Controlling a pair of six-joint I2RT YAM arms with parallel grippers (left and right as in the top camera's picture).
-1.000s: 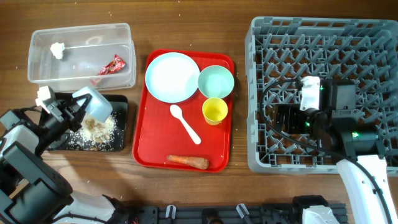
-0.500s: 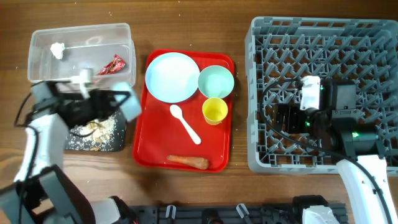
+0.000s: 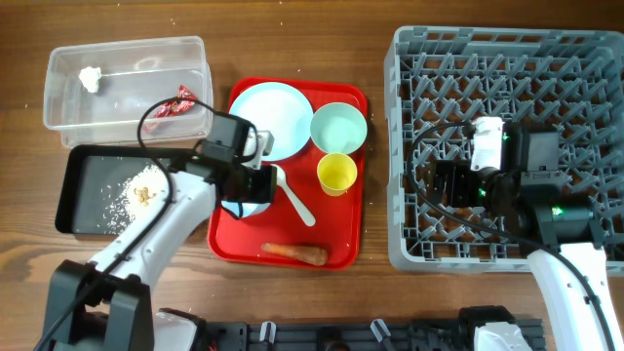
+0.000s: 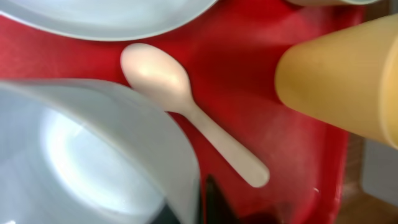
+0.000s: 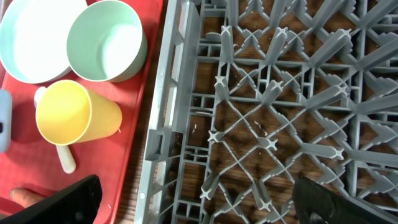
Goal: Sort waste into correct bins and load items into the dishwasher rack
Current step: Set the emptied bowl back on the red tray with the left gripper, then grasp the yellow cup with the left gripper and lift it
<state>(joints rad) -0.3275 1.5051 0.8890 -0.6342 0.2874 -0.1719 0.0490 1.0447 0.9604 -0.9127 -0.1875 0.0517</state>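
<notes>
Over the red tray (image 3: 343, 246), the left gripper (image 3: 245, 182) pinched the rim of the light blue bowl (image 4: 93, 155) beside the white spoon (image 4: 186, 106), the dishwasher rack (image 3: 507, 58) lying well to its right, nearer the wide-spread right gripper (image 5: 199, 202).
</notes>
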